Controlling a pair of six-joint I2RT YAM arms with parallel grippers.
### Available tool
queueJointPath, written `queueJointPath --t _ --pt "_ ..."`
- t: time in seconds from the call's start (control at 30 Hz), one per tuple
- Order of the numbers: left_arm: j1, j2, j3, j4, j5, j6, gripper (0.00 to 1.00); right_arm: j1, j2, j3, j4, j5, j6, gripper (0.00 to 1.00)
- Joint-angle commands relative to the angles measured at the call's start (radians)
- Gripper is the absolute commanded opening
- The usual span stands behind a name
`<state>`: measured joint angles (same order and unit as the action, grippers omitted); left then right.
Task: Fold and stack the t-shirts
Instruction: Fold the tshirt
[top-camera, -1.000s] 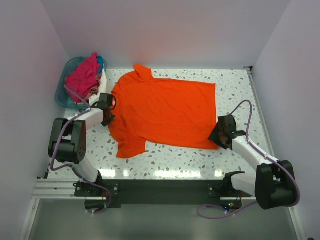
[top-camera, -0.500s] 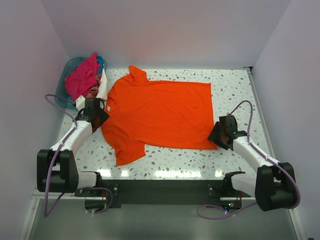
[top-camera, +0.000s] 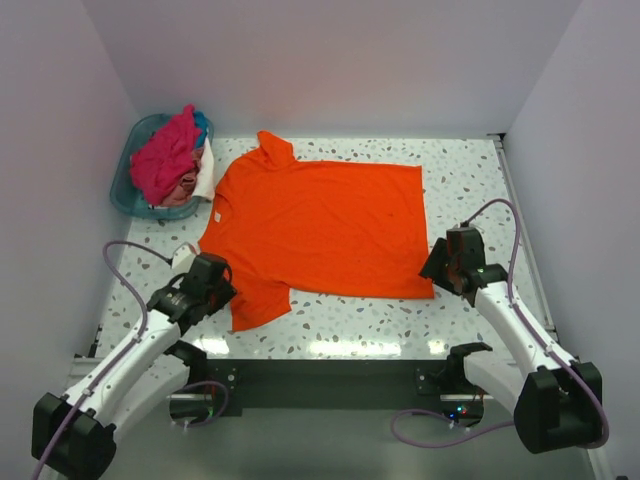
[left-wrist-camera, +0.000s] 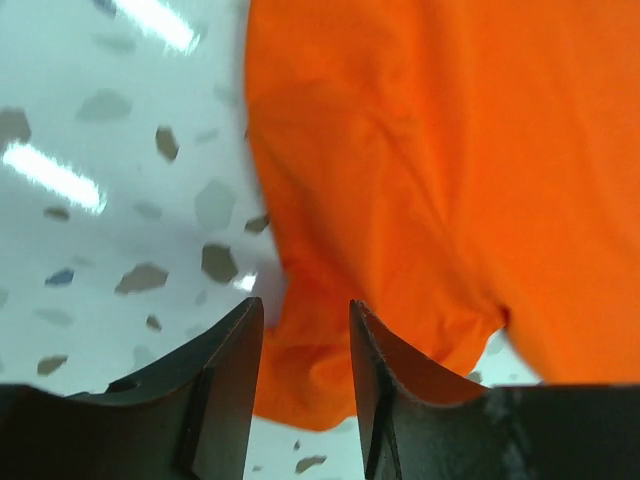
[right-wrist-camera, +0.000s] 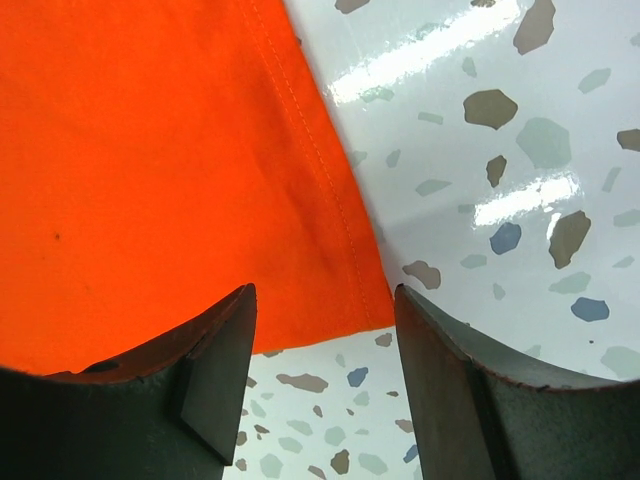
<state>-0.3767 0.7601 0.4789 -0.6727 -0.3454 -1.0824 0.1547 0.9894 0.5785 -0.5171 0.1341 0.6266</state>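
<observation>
A bright orange t-shirt (top-camera: 320, 220) lies spread flat on the speckled table, neck to the left and hem to the right. My left gripper (top-camera: 225, 288) is open and empty, low at the near sleeve (top-camera: 255, 300). In the left wrist view the sleeve cloth (left-wrist-camera: 420, 180) lies under and beyond the open gripper (left-wrist-camera: 305, 310). My right gripper (top-camera: 438, 268) is open and empty at the shirt's near right hem corner (right-wrist-camera: 375, 305), which lies between the spread fingers of the gripper (right-wrist-camera: 322, 295). Magenta-pink (top-camera: 165, 155), blue (top-camera: 203, 125) and white (top-camera: 205, 172) shirts are heaped in the basket.
A teal plastic basket (top-camera: 130, 195) stands at the far left corner, against the left wall. Walls close in the table on the left, back and right. The arm bases and a black rail (top-camera: 320, 380) run along the near edge.
My left arm has swung back from the shirt's neck to the near sleeve, its gripper now free. The shirt slid a little to the left. My right gripper barely moved.
</observation>
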Motion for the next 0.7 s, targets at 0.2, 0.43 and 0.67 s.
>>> queueJointPath --t 0.2,0.43,0.67 --pt "-0.214 0.076 0.039 -0.24 -0.096 -0.278 0.37 -0.006 -0.002 0.03 -0.026 -0.019 0.001 0.6" --pt "-0.321 0.18 0.061 -0.248 -0.073 -0.289 0.38 -0.004 0.02 0.034 -0.011 -0.017 0.002 0.6" --pt "-0.327 0.269 0.064 -0.219 -0.07 -0.248 0.48 -0.004 0.048 0.027 0.012 -0.03 0.007 0.6"
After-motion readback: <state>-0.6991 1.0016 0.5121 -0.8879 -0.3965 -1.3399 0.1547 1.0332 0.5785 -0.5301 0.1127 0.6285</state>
